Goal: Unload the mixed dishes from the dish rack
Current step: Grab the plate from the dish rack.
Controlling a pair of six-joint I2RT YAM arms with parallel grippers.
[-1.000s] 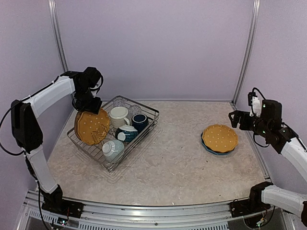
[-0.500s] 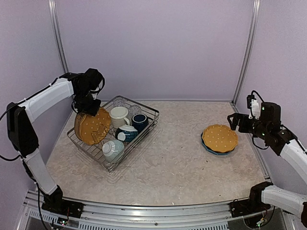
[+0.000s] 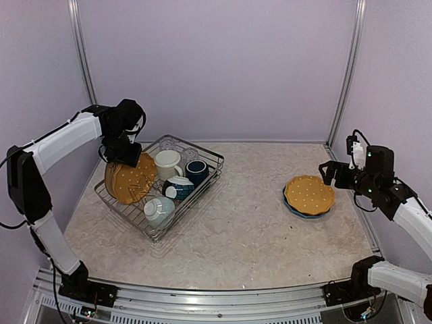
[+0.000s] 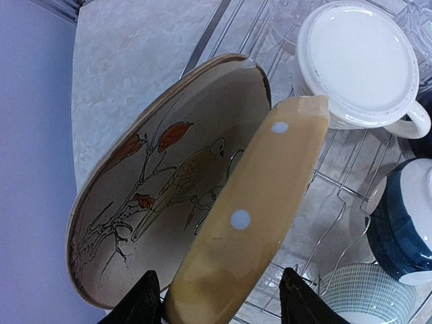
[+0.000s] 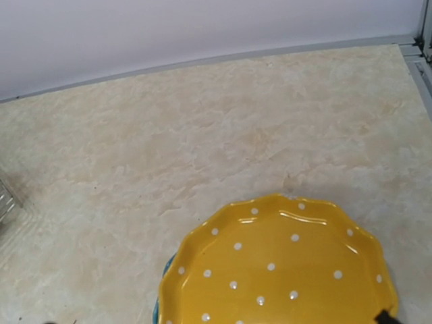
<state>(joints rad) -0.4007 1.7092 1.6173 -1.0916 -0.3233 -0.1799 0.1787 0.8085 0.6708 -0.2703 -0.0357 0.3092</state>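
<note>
On my left side of the desk (image 3: 250,229) stands the dish rack (image 3: 191,198). In it the dotted plate (image 4: 250,216) leans just right of the bird plate (image 4: 155,196), with a mug (image 4: 354,64) further right. Far to my right, the top plate (image 3: 309,194) lies on a lower plate (image 3: 297,211).

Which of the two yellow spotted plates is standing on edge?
The yellow plate in the dish rack, between the left gripper's fingers, beside the bird plate. The other yellow plate lies flat on a blue plate.
</note>
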